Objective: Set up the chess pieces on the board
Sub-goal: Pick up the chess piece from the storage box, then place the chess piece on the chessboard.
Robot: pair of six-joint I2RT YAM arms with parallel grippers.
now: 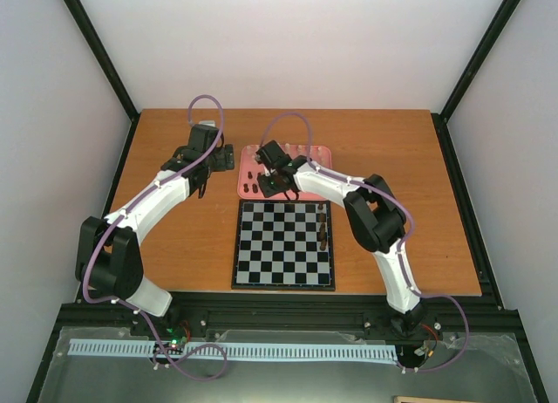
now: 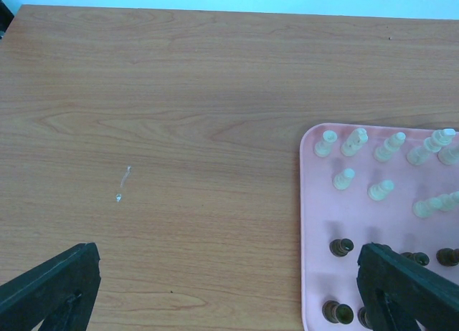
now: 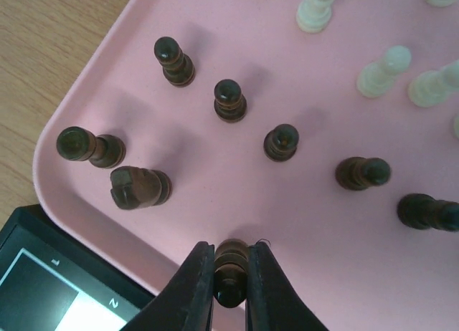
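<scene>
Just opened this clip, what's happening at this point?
The right gripper is shut on a dark chess piece at the pink tray, near the tray's edge. The left gripper hangs open over the wooden table beside the tray, holding nothing. The board has only a few dark pieces along its right side; other dark pieces and the cream pieces stand on the tray.

Top view looks down from behind; 2 wrist views sit close, sharing the pink tray [image 2: 315, 216].
</scene>
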